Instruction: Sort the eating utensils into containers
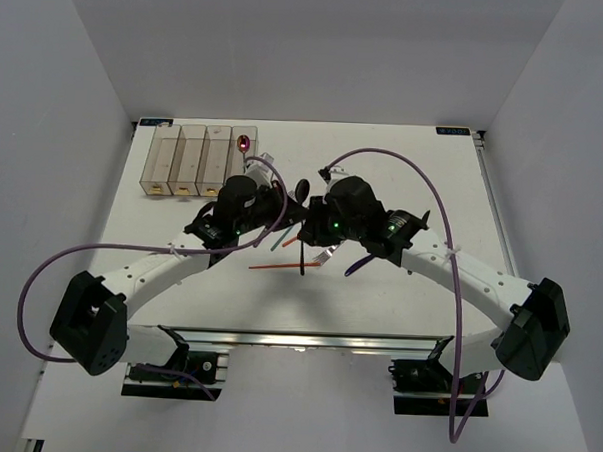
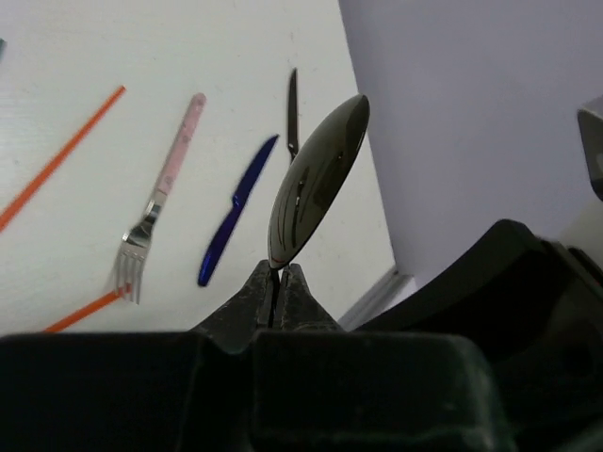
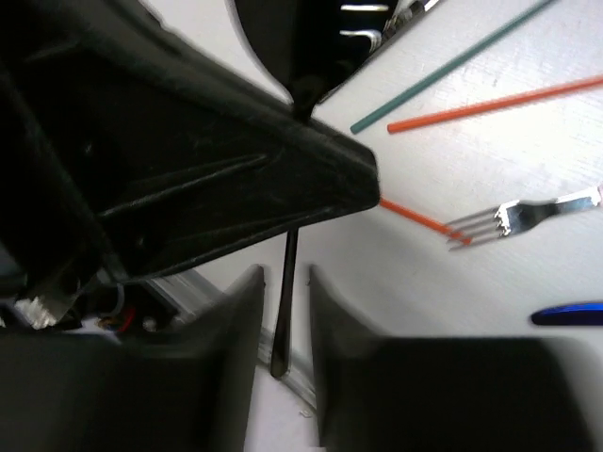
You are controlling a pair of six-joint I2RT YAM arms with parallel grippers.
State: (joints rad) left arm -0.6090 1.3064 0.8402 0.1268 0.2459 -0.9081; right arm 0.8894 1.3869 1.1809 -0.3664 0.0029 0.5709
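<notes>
My left gripper (image 2: 276, 275) is shut on the neck of a black spoon (image 2: 316, 179), holding it above the table with the bowl pointing away. The spoon's bowl also shows in the top view (image 1: 303, 189). My right gripper (image 3: 285, 287) is open, its fingers (image 3: 240, 315) on either side of the spoon's handle (image 3: 286, 292) without touching it. The two grippers meet over the table's middle, left (image 1: 290, 214) and right (image 1: 309, 232). The clear containers (image 1: 189, 163) stand in a row at the far left; the rightmost holds a pink-red spoon (image 1: 245, 141).
On the table under the grippers lie a pink-handled fork (image 2: 165, 202), a blue knife (image 2: 236, 212), a black piece (image 2: 292, 108), orange chopsticks (image 3: 490, 105) and a green chopstick (image 3: 452, 66). An orange chopstick (image 1: 275, 267) shows near the front.
</notes>
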